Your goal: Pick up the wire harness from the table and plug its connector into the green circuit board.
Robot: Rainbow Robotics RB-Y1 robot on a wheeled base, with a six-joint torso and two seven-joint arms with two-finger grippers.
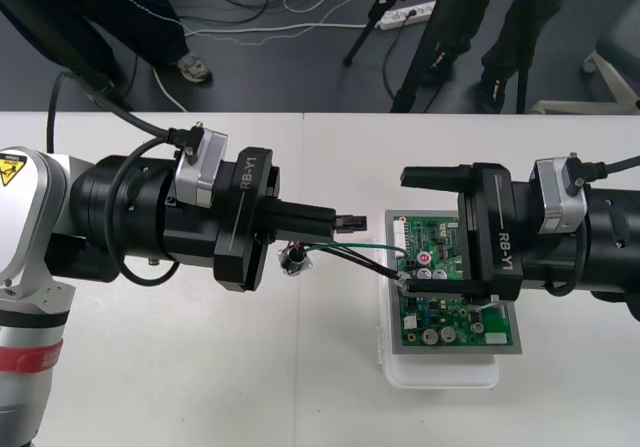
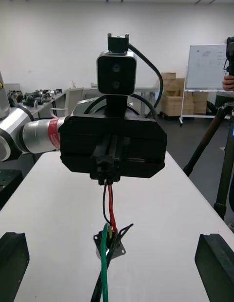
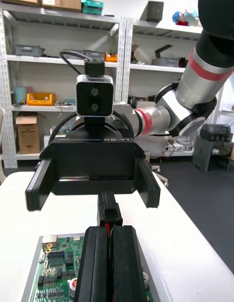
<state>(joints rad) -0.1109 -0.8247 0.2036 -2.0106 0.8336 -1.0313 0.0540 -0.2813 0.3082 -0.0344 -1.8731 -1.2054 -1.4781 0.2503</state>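
a: where is the harness (image 1: 330, 247) sitting?
b: the left gripper (image 1: 335, 219) is clamping its 2 fingers on the black plug (image 1: 352, 224), holding it up just beside the green circuit board (image 1: 450, 322). the wires (image 2: 109, 204) are trailing down to the metal socket (image 1: 293, 260), which seems to be hanging in the air.
a: and the right gripper (image 1: 410, 232)?
b: it's hovering over the board, fingers standing wide apart.
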